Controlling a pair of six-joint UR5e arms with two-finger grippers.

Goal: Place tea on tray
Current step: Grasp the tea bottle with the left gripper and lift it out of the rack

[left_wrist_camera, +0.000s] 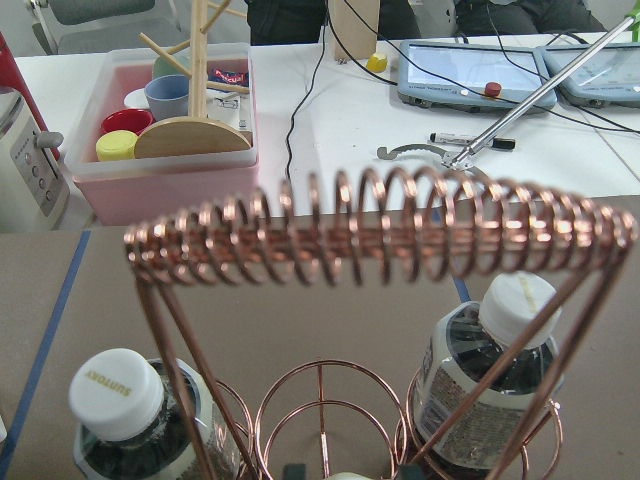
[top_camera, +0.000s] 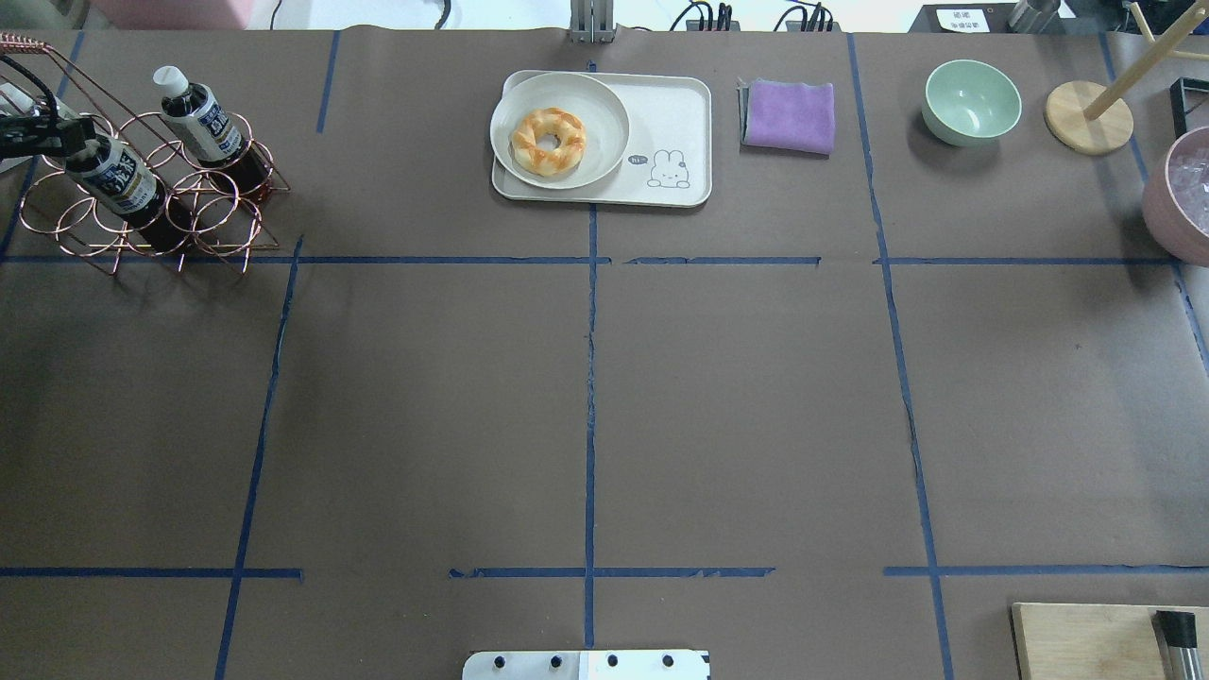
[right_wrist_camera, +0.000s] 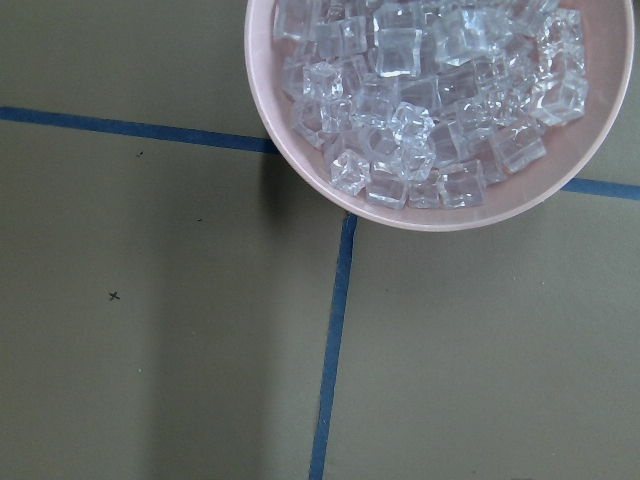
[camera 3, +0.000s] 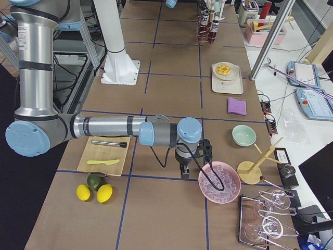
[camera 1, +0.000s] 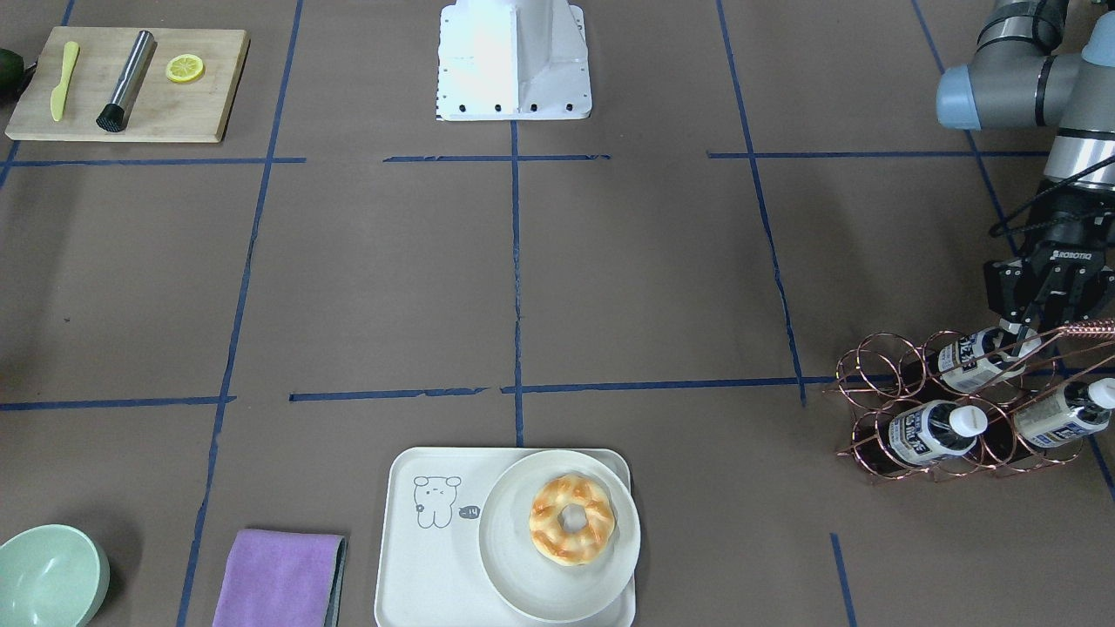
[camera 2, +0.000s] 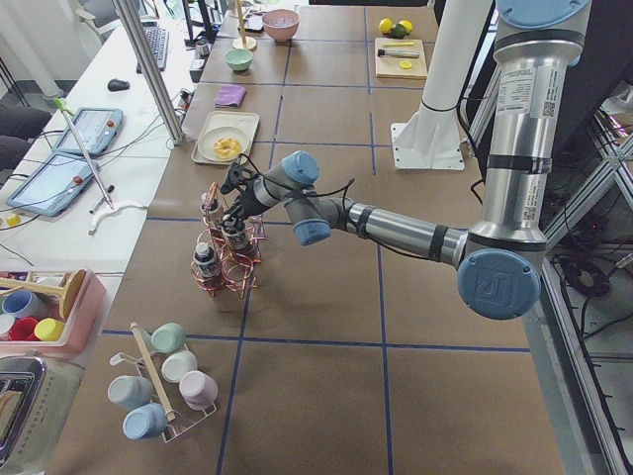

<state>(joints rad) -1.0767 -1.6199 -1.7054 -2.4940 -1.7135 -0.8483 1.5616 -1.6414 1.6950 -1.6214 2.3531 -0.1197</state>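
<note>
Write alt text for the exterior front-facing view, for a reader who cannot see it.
The left end effector is at the neck of the top tea bottle in a copper rack holding three bottles, at the view's right. Bottom centre, a cream tray carries a plate with a doughnut.

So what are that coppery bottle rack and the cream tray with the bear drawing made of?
The coppery wire bottle rack looks like metal wire, shiny copper-coloured: its bent loops glint. The cream rectangular tray seems matte plastic or similar; its smooth, dull surface leaves that open.

A doughnut [camera 1: 571,519] lies on a round plate [camera 1: 521,582], a purple cloth [camera 1: 279,579] near a green bowl [camera 1: 48,576].
</note>
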